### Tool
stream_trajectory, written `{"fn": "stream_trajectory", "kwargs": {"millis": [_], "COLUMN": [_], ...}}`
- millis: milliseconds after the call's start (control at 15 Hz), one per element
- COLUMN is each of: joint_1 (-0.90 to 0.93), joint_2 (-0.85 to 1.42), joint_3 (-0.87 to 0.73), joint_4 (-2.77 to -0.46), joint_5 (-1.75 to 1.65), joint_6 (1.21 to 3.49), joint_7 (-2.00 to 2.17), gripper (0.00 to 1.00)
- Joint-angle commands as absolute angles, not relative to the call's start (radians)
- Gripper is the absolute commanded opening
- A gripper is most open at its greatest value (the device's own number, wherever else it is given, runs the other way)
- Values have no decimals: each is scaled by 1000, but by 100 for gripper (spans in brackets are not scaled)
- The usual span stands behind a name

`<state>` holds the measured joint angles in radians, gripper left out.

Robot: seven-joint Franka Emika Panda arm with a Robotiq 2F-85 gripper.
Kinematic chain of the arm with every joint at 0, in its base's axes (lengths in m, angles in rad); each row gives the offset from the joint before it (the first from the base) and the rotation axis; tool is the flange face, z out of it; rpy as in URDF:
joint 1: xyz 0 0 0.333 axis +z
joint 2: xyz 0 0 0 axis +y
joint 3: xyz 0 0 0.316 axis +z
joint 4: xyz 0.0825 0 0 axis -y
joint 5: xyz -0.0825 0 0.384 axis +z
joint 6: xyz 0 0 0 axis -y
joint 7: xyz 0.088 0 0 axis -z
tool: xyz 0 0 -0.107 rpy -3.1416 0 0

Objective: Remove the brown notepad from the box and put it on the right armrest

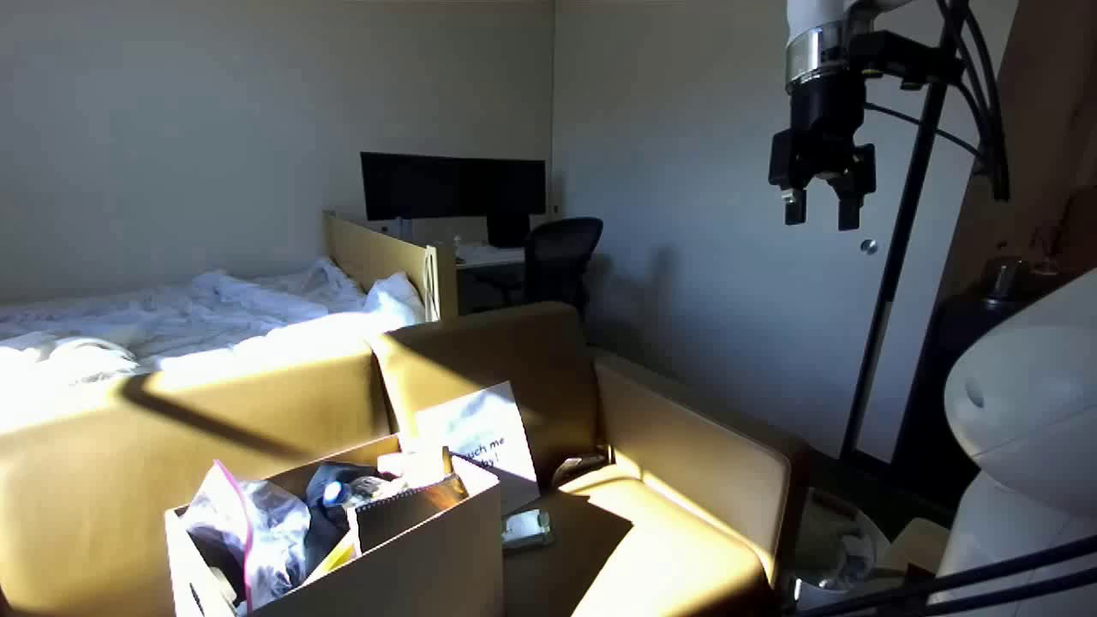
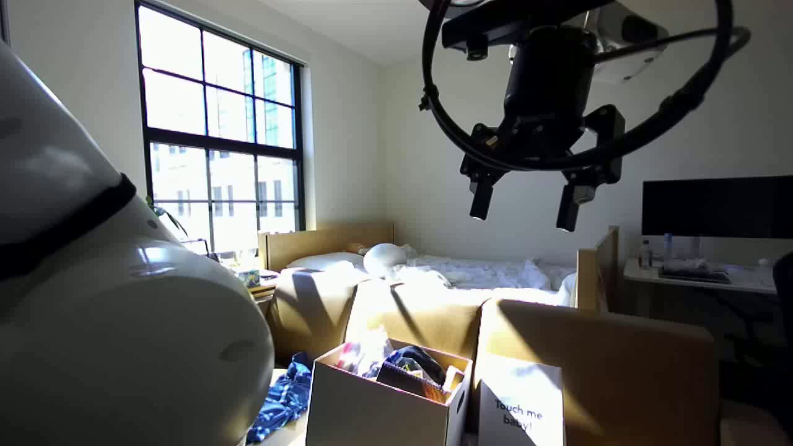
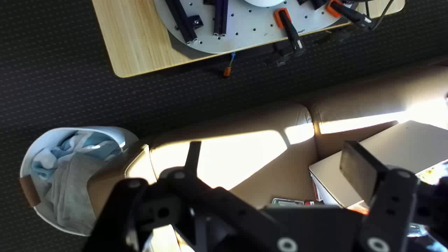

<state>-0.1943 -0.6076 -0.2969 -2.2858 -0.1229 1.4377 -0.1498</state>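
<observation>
**Robot hand (image 1: pixel 822 214) hangs high, notepad (image 1: pixel 398 518) sits in the box (image 1: pixel 446 566)**

The white arm (image 2: pixel 155 347) has its black hand up in the air, well above the height of the couch (image 1: pixel 300 394), pointing down. Its two fingers (image 2: pixel 567 210) are spread wide, with a clear gap between them.

The couch is tan, streaked with sunlight, and a black-framed window (image 2: pixel 220 143) glares off to one side. Its right armrest (image 1: pixel 694 454) stands between the seat and a white basket (image 3: pixel 27 159) of grey and pale blue cloth (image 3: pixel 73 185). Behind the couch I see a bed (image 2: pixel 316 241) with rumpled white bedding (image 1: pixel 214 296), and past it a desk (image 2: pixel 756 279) with a black monitor (image 1: pixel 454 187) and a dark chair (image 1: pixel 561 248). A wooden table (image 3: pixel 136 38) stands across from the couch.

The box rests on the couch, packed nearly full. The dark brown spiral notepad stands tilted inside near the front wall, its lower part hidden. A clear plastic bag (image 1: pixel 274 531) with a pink edge rises near it. Just beside the box stands a white sign (image 2: pixel 520 387), "Touch me baby!"; on the other side lies a crumpled blue thing (image 2: pixel 285 399), bag or cloth, I can't tell.
</observation>
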Motion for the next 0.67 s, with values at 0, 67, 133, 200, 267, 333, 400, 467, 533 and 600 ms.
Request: {"fn": "stream_trajectory", "kwargs": {"millis": [0, 67, 133, 200, 267, 333, 400, 467, 533, 600], "joint_1": [-203, -203, -203, -203, -203, -203, -181, -164, -146, -128], "joint_2": [-605, -605, -605, -605, -605, -605, -580, -570, -561, -549], "joint_3": [-290, -290, -290, -291, -291, -291, -297, -294, -287, -269], "joint_4": [-2284, -2284, -2284, -2284, -2284, -2284, -2268, -2260, -2254, -2250], "joint_5": [-120, -120, -120, -120, -120, -120, -105, -97, -91, -84], "joint_6": [1437, 1437, 1437, 1437, 1437, 1437, 1441, 1464, 1494, 1542], "joint_7": [-154, -154, -154, -154, -154, -154, -193, -215, -234, -231], "gripper": [100, 100, 100, 100, 100, 100, 100, 100, 100, 100]}}
